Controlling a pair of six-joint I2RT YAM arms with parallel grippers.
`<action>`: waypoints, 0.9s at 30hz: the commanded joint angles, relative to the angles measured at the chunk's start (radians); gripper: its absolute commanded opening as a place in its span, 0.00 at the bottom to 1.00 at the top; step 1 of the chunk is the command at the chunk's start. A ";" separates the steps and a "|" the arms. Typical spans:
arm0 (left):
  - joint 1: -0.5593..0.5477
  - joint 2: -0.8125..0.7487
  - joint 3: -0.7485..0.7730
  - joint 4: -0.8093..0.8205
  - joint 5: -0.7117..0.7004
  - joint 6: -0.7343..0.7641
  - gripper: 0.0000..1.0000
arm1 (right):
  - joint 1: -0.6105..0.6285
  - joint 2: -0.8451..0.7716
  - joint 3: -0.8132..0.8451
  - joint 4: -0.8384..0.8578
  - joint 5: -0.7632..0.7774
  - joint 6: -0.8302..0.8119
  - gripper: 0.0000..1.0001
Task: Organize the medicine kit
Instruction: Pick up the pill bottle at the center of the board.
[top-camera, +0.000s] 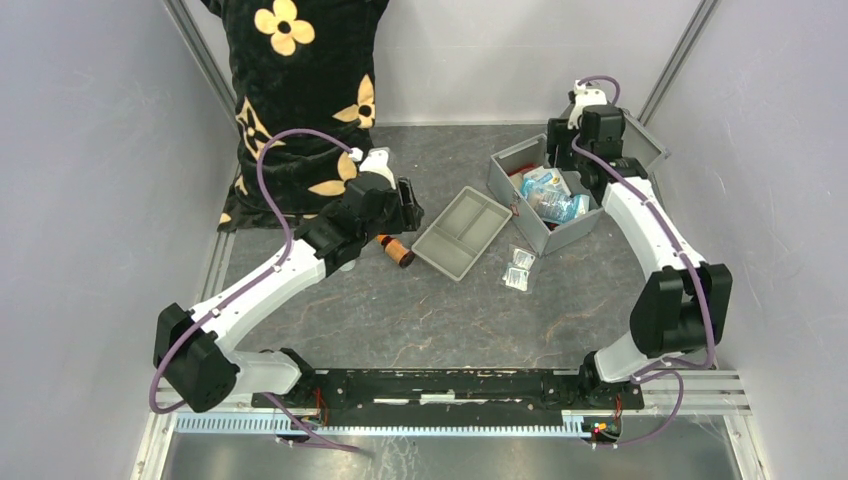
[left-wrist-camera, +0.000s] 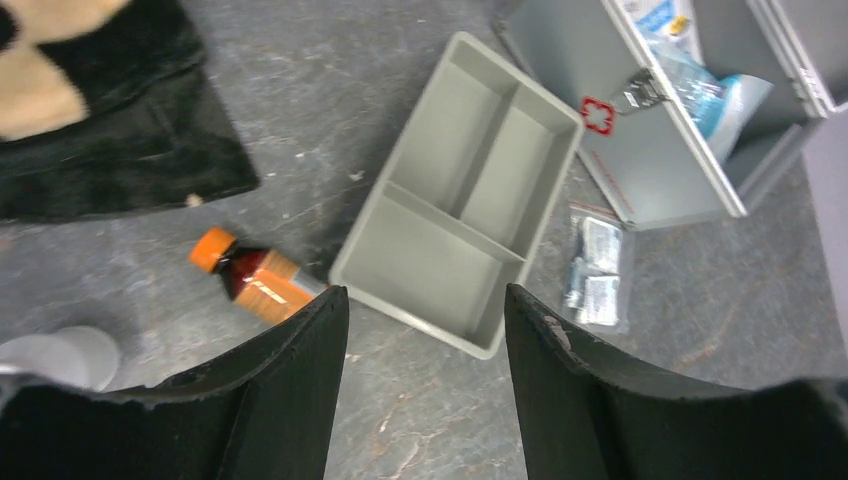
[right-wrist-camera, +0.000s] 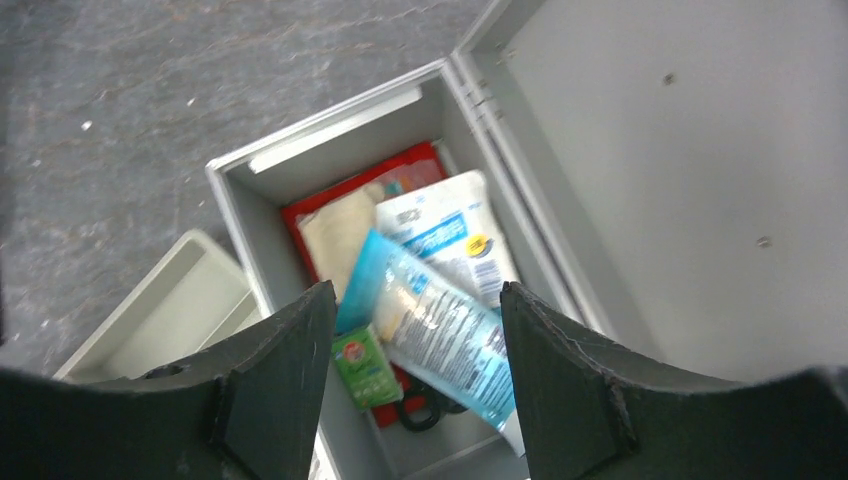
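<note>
The medicine kit (top-camera: 512, 198) lies lid-open, long axis far-left to near-right; left pincer (left-wrist-camera: 425, 292) and right pincer (right-wrist-camera: 415, 290) both gape empty.

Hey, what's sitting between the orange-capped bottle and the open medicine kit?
The grey divided tray, empty, lies between the bottle and the medicine kit; the top external and left wrist views both show it.

Grey medicine kit (left-wrist-camera: 650, 165), orange-capped amber bottle (left-wrist-camera: 256, 281), black gold-flowered cloth (top-camera: 300, 95).
</note>
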 joint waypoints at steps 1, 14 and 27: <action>0.040 -0.063 -0.025 -0.054 -0.090 0.039 0.65 | 0.084 -0.065 -0.056 -0.015 -0.042 0.028 0.68; 0.136 -0.191 -0.073 -0.249 -0.338 0.055 0.67 | 0.514 0.036 -0.090 0.029 -0.193 0.020 0.66; 0.193 -0.370 -0.083 -0.349 -0.540 0.028 0.67 | 0.705 0.475 0.319 -0.111 -0.263 -0.147 0.66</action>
